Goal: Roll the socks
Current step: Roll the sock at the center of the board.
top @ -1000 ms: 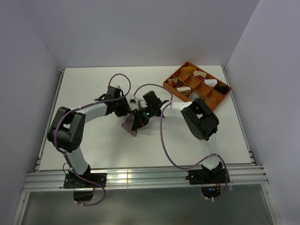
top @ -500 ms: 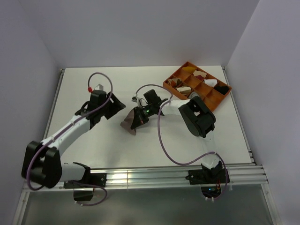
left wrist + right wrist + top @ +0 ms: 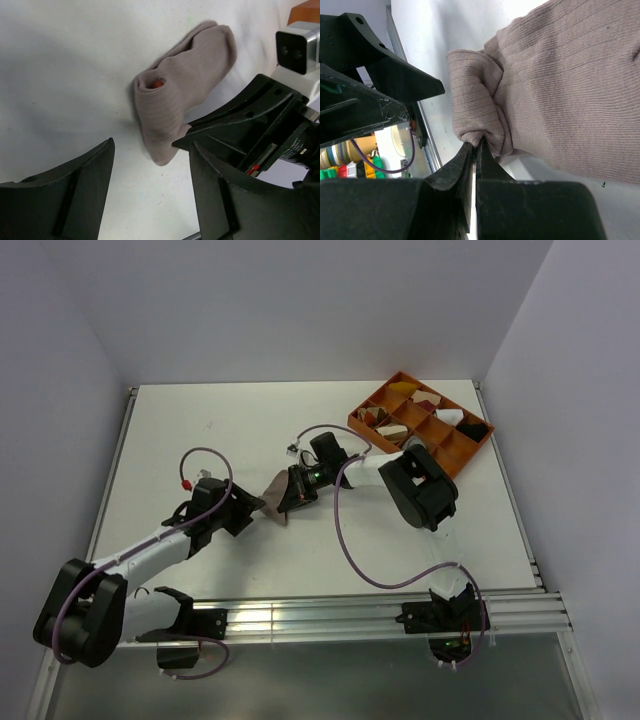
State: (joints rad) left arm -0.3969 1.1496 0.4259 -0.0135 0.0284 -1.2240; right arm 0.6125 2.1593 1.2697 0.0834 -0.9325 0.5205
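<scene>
A pinkish-tan sock (image 3: 274,488) lies bunched and partly folded on the white table near the middle. A speck of red shows inside its fold (image 3: 157,83). My right gripper (image 3: 288,502) comes in from the right and is shut on a pinched fold of the sock (image 3: 560,90), its fingertips (image 3: 476,145) pressed together on the knit. My left gripper (image 3: 256,507) sits just left of the sock and is open. In the left wrist view its jaws (image 3: 151,146) stand apart over bare table, with the sock's tip (image 3: 162,155) just beyond them. Nothing is between the left fingers.
An orange divided tray (image 3: 475,452) with small cloth bundles stands at the back right, behind the right arm's elbow. Purple cables loop over both arms. An aluminium rail (image 3: 300,615) runs along the table's near edge. White walls close in the sides and back.
The left gripper opened, let go of the sock and drew back toward the near left. The right gripper stayed shut on the sock, which shifted slightly.
</scene>
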